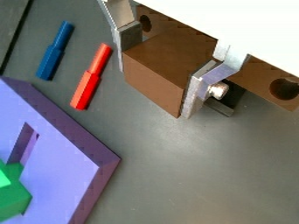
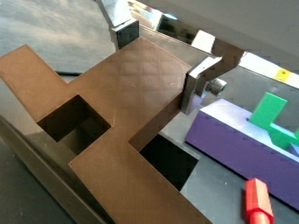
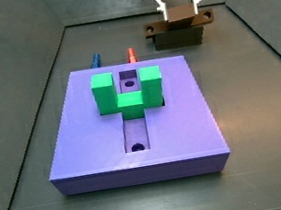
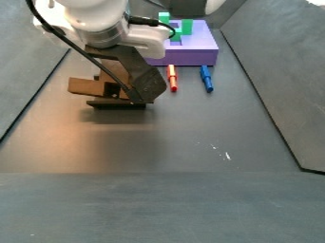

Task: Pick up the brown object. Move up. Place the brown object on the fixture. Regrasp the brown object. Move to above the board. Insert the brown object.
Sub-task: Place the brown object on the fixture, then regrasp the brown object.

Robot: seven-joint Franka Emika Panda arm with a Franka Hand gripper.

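In a wrist view the pincer (image 1: pixel 170 59) stands with its flat silver fingers (image 1: pixel 208 80) closed against opposite sides of the brown object (image 1: pixel 170 70), a bar with a round hole (image 1: pixel 284 87) showing near its far end. On the dark tabletop (image 1: pixel 187 166) lie a red-orange peg (image 1: pixel 91 75) and a blue peg (image 1: pixel 54 49), side by side and apart. A corner of the lavender board (image 1: pixel 52 149) shows, with a bit of green block (image 1: pixel 12 192) on it.

A dark grey matte floor (image 3: pixel 262 127) lies between high grey side walls (image 4: pixel 273 90).
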